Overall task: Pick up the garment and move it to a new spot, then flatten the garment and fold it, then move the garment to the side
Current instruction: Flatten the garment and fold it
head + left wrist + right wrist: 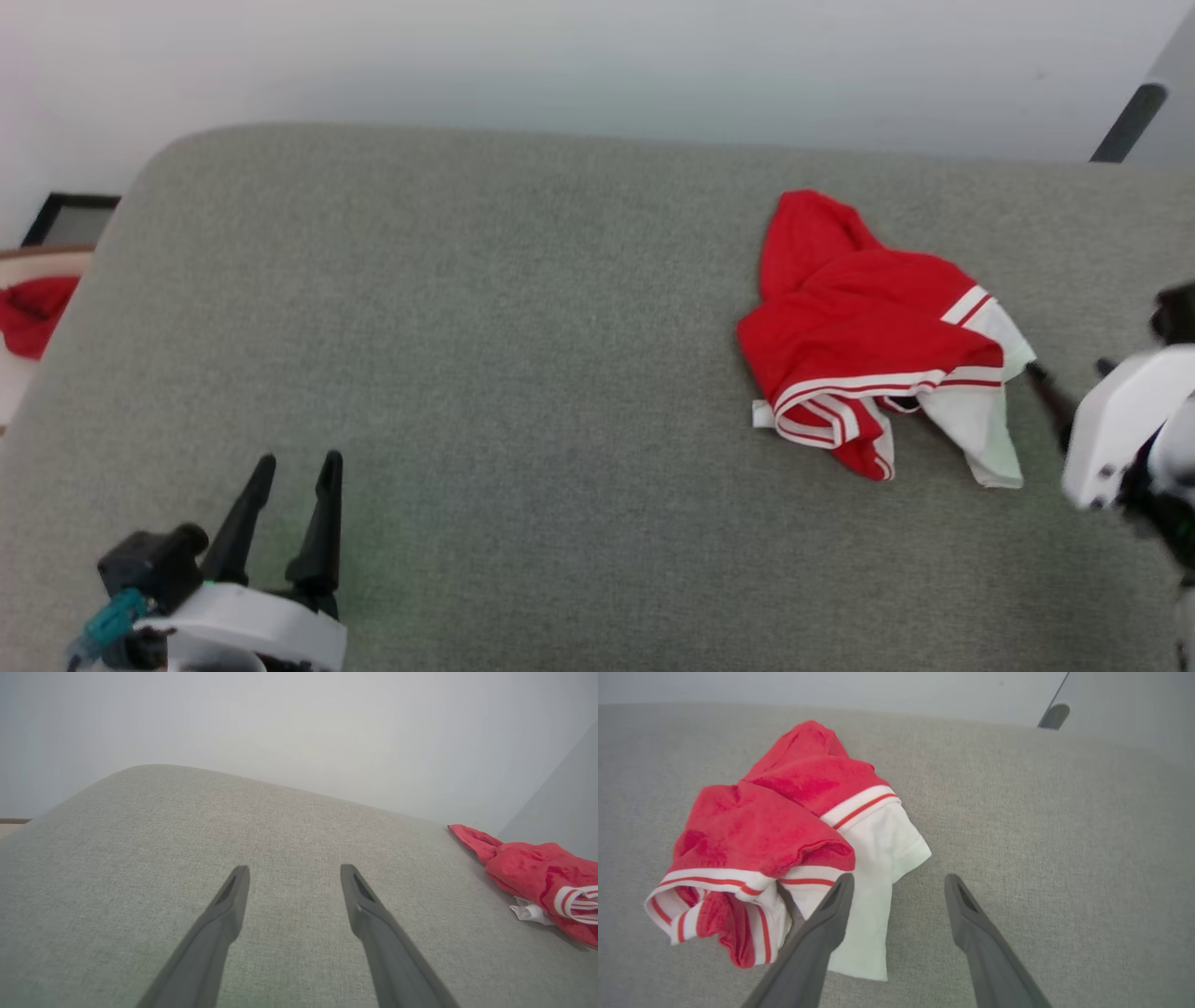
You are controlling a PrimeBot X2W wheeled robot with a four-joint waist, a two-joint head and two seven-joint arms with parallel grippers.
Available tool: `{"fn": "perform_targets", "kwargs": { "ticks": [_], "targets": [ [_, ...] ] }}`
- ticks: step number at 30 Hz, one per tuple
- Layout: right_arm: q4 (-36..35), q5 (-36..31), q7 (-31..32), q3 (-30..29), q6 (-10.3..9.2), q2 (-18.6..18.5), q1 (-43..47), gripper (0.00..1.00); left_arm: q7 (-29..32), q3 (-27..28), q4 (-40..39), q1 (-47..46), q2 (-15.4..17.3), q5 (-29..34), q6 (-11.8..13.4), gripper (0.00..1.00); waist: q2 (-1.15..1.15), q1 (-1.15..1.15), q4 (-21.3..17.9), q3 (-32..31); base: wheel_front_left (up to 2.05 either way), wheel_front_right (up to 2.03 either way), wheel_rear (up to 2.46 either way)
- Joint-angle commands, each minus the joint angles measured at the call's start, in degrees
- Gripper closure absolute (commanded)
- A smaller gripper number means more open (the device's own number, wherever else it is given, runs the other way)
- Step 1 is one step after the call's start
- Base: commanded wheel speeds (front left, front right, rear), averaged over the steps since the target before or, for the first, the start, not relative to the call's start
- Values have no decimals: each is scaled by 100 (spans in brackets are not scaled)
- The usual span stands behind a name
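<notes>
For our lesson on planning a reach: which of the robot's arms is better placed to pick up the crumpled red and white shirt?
The right. The right gripper, open, is close beside the garment, by its white sleeve. The left gripper, also open, is far across the grey surface.

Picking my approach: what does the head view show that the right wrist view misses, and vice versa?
Head view: the left arm's open jaws, and a plain red cloth off the grey fabric surface's left edge. Right wrist view: the right arm's jaws spread wide, one finger overlapping a white sleeve. Both: the bright red jersey shirt with white sleeves on that surface.
</notes>
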Motion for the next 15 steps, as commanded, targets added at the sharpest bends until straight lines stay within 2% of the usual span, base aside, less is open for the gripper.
{"fn": "perform_targets", "kwargs": {
  "ticks": [1, 4, 8, 15],
  "targets": [
    [34, 109, 306, -109, -4, -47, -208, 0, 4, 0, 10, -124, 9, -61, -14, 0, 0, 0, 140, 240, 0, 0, 0],
    [165, 50, 1057, -276, -4, -89, -490, 0, 4, -46, 30, -231, 18, -143, -14, 0, 0, 0, 206, 417, 0, 0, 0],
    [359, -138, 1756, -401, -4, -24, -749, 0, 4, -88, 53, -355, 45, -238, -13, 0, 0, 0, 270, 633, 0, 0, 0],
    [500, -286, 2302, -241, -4, 100, -707, 0, 4, -160, 71, -485, 14, -343, -13, 0, 0, 0, 328, 847, 0, 0, 0]
  ]
}}
